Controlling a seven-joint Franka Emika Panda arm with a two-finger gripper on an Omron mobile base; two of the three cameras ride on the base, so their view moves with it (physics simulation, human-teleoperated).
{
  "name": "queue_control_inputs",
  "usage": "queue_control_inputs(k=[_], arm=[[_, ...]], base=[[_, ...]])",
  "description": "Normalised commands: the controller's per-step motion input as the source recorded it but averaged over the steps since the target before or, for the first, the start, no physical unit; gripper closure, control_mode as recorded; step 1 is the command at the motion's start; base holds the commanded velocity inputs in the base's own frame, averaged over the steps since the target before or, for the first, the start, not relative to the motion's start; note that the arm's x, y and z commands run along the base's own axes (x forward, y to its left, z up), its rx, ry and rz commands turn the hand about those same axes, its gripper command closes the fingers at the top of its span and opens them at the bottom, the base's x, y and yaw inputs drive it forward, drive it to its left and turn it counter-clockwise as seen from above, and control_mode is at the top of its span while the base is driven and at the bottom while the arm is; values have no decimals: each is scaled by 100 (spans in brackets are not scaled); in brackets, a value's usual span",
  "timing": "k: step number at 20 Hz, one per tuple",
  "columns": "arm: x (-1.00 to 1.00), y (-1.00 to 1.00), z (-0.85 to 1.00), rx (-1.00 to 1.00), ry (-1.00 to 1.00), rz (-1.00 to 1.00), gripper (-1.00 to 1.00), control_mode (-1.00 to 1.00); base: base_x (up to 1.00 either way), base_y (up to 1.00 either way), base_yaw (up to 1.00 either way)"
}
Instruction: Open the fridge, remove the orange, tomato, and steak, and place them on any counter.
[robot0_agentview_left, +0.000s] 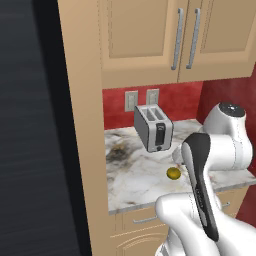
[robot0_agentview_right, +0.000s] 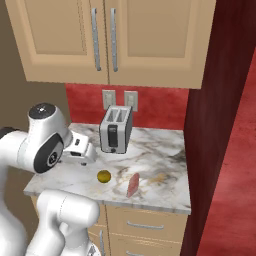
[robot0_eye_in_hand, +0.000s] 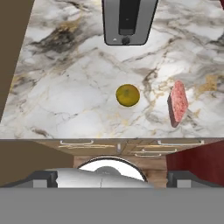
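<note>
The orange lies on the counter in front of the toaster; I also see the orange from the right and the orange from the left. The steak rests a little to its right, and the steak lies near the counter's front edge. My gripper hovers above and in front of both, open, with nothing between its fingers; the gripper hangs over the counter's middle. The fridge is the dark mass on the left. The tomato is out of view.
A steel toaster stands at the back of the counter under beige wall cabinets. A dark red wall closes the right side. A beige panel separates fridge and counter. Drawers sit below the front edge.
</note>
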Motion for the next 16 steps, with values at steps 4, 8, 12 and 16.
queue_control_inputs(k=[4,8,12,16], arm=[[-44,19,96,0,-1,0,-100,-100],[-65,2,39,0,-2,0,-100,-100],[-57,0,1,0,-1,0,-100,-100],[-40,0,0,0,-1,0,-100,-100]], base=[[0,0,0],[0,0,0],[0,0,0],[0,0,0]])
